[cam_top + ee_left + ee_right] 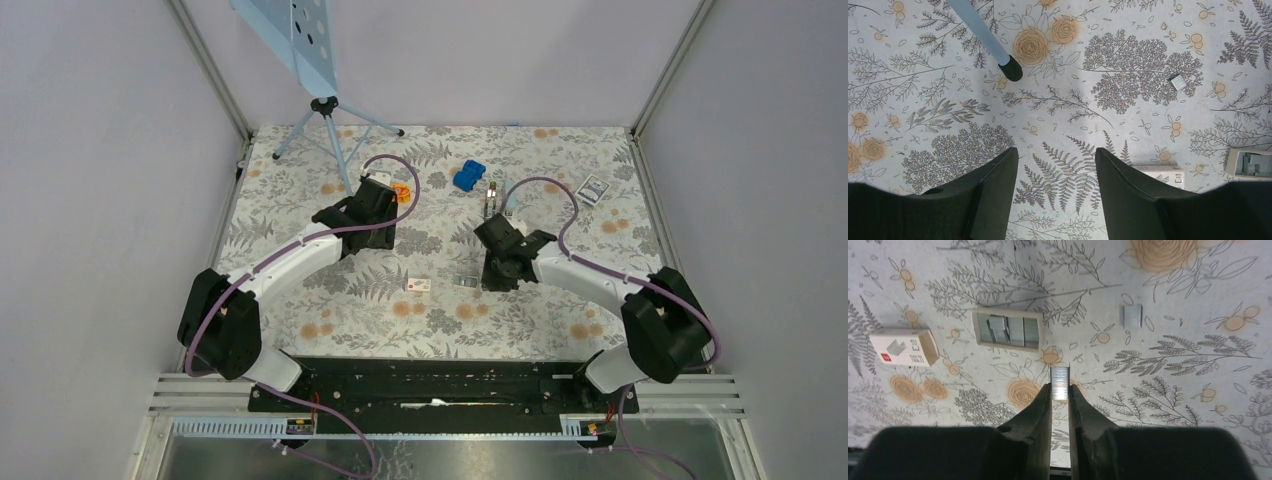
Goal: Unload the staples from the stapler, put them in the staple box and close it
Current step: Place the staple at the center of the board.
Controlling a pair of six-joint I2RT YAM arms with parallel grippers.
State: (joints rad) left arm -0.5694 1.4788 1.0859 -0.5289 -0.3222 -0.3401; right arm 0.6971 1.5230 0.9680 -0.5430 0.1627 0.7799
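Note:
My right gripper (1060, 386) is shut on the staples (1060, 375), a short silvery strip that sticks out past the fingertips above the flowered table. A second short silvery strip (1132, 316) lies loose on the cloth beyond them, to the right. In the top view the right gripper (498, 272) points down near the table's middle. The grey metal stapler (491, 197) lies farther back. My left gripper (1055, 152) is open over bare cloth, holding nothing. In the top view it (372, 228) hangs left of centre.
A small white box with a red mark (904, 346) and a shallow tray of staple strips (1008, 330) lie left of the right gripper. A blue object (468, 176), a card (593, 188) and a tripod (325, 105) stand toward the back. The tripod's foot (1010, 70) is ahead of the left gripper.

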